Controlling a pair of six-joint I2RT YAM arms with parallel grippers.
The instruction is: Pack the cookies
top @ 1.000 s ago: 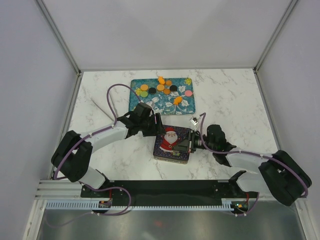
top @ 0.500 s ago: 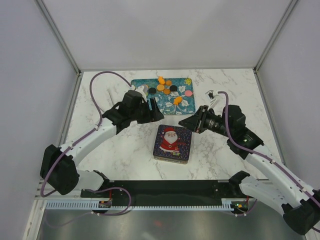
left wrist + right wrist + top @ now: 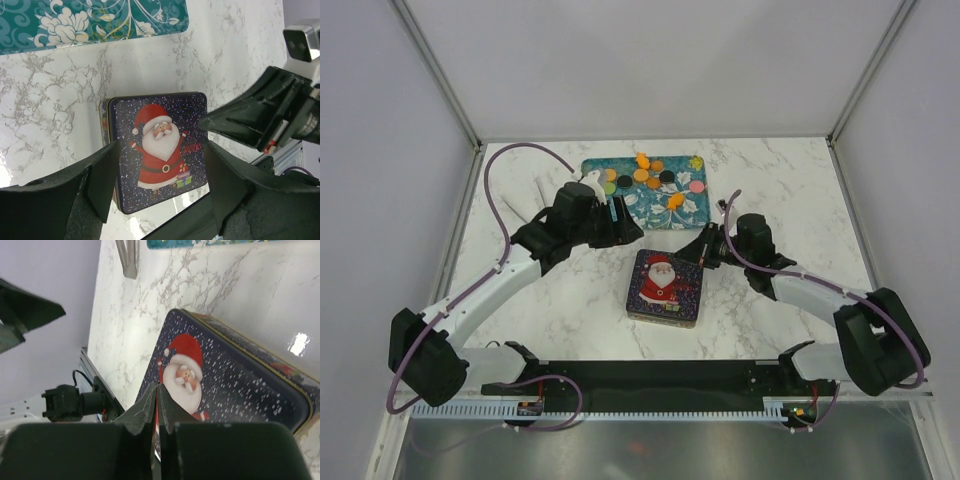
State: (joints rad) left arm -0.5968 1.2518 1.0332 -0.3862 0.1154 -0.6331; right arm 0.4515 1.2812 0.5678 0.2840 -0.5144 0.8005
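Both pincers empty; cookies on tray, tin lidded.

The left pincer (image 3: 160, 149) stands wide open and holds nothing. It hangs over the near-left corner of the tray (image 3: 652, 209), with the tin (image 3: 665, 287) below it in its wrist view. The right pincer (image 3: 156, 387) has its fingers pressed together on nothing. Its tip is by the tin's far-right corner; contact cannot be told. The cookies (image 3: 642, 176) lie along the tray's far half, beyond both pincers and apart from them. The tin sits between the arms, near the desk's (image 3: 780, 200) front edge. Bare marble shows left of the tin and right of the tray, and walls close in both sides.
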